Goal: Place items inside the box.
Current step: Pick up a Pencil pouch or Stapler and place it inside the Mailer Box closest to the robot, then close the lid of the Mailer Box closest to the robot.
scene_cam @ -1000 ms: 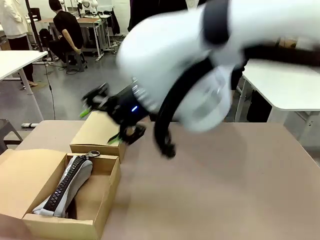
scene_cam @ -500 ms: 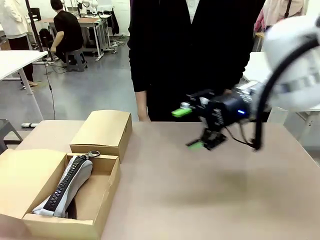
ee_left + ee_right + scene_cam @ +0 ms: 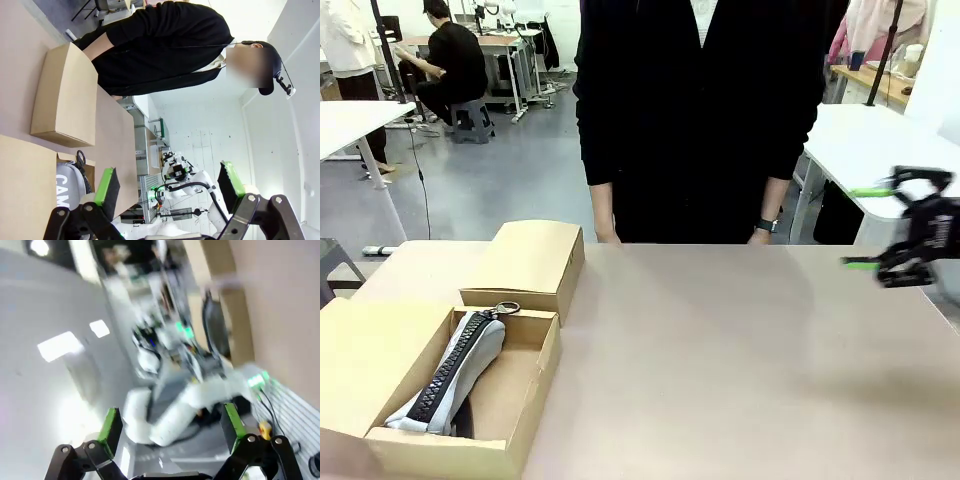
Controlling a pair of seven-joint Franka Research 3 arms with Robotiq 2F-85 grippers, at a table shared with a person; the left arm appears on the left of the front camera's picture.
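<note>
One item stowed: grey "CAMPUS" zip case [image 3: 455, 372], lying lengthwise with the zip uppermost in the open cardboard box [image 3: 544, 375] at the near left corner of the table [image 3: 720, 360]. It has not shifted over the last second.

Two grippers, both empty:
- Right gripper [image 3: 865, 227]: fingers spread wide, nothing between the green pads. A second ago its arm reached across the middle, with the gripper high up by the closed cardboard box [image 3: 525, 262], just behind the open one. Half a second ago it was above mid-table. It now hangs at the far right edge, above the surface, and its own wrist view is smeared by motion.
- Left gripper [image 3: 169, 182]: fingers spread, holding nothing. It sits high off to the left side, with the letters "CAM" on the case readable below one pad.

One person [image 3: 700, 110], in black, standing at the far side with arms down at the table edge.

Reading of the change: the right arm has pulled back empty from the box area, so the case counts as delivered. The task is judged early, with one item in and the rest still to be placed. The next step is likely a fresh pick-up on the right side, or a hand-over from the person.
</note>
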